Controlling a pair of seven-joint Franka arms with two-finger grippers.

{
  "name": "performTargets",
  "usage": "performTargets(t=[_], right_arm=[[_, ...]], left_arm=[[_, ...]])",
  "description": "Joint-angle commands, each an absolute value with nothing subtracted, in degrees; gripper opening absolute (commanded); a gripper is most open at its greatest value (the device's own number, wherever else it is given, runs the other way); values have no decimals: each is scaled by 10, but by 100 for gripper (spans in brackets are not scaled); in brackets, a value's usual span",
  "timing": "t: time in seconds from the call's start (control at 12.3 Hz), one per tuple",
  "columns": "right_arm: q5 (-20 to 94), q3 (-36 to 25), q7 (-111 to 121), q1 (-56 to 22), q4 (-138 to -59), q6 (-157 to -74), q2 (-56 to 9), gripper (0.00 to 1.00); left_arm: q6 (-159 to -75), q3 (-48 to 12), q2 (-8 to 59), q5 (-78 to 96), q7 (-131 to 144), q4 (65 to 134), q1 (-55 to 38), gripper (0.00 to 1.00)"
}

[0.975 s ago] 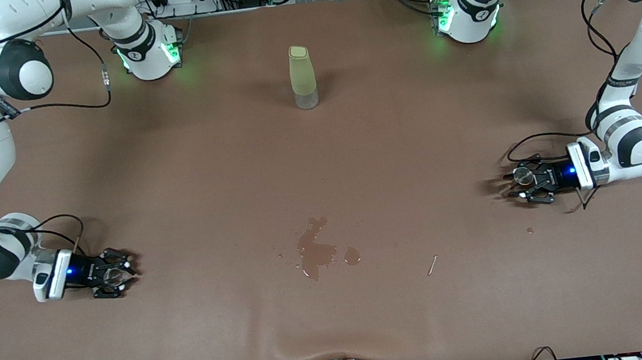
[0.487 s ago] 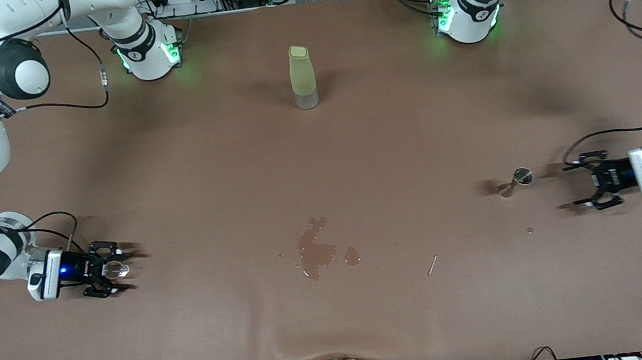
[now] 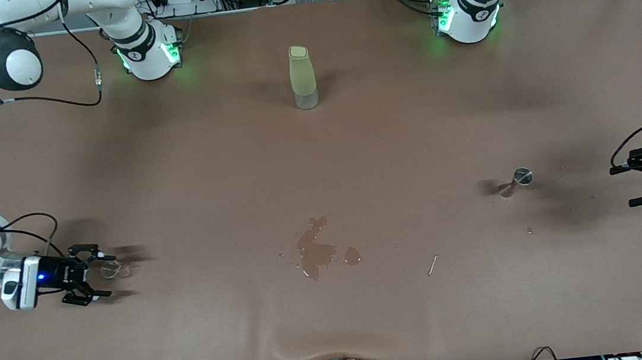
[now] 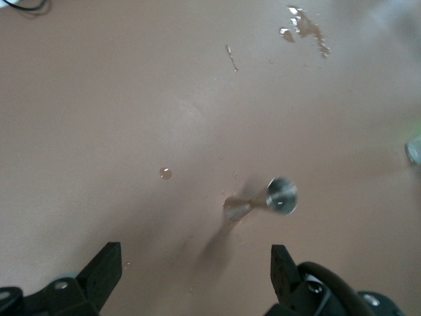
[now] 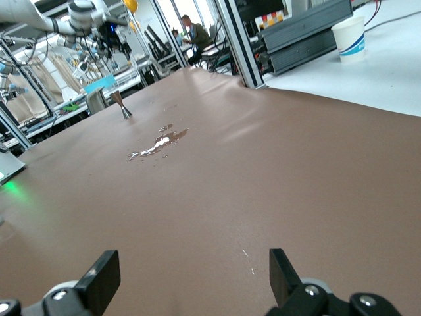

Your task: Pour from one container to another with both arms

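Right gripper (image 3: pixel 94 272): low over the worktop (image 3: pixel 319 162) at the right arm's end, jaws spread wide and holding nothing.
Glass cup (image 3: pixel 108 269): tiny, clear, standing on the worktop just off the right gripper's fingertips; whether they touch it cannot be told. The right wrist view does not show it at all, only the two black fingers (image 5: pixel 99 278) with bare brown cover between them.
Spill (image 3: pixel 316 251): a dark wet patch with smaller drops beside it near the middle of the worktop, nearer the front camera than the bottle. The right wrist view shows it as a shiny puddle (image 5: pixel 158 143); the left wrist view shows it (image 4: pixel 306 27) near its top edge.
Bottle (image 3: pixel 303 77): tall, pale green with a clear base, upright, between the two arm bases.
Small wet streak: a thin line of liquid on the worktop, between the spill and the jigger.
Jigger (image 3: pixel 515 181): silver, hourglass-shaped, upright on the worktop toward the left arm's end, free of both grippers. The left wrist view shows its round rim and narrow waist (image 4: pixel 263 200).
Left gripper (image 3: pixel 635 185): raised above the worktop at the left arm's end, well apart from the jigger, jaws wide and empty.
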State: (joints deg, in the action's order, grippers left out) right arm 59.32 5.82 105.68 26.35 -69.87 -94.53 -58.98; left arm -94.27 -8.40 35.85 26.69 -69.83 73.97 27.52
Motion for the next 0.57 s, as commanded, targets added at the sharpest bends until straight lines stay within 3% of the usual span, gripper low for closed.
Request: performTargets(t=[0.0,0.49], right_arm=[[507,63,973,242,-700,-978,-536,100],[378,64,818,180,-697,-988,-449,100]], left_arm=[[-941,-80,272,207,-552,763,240,100],[-938,-83,154,27,-132,774,76,100]])
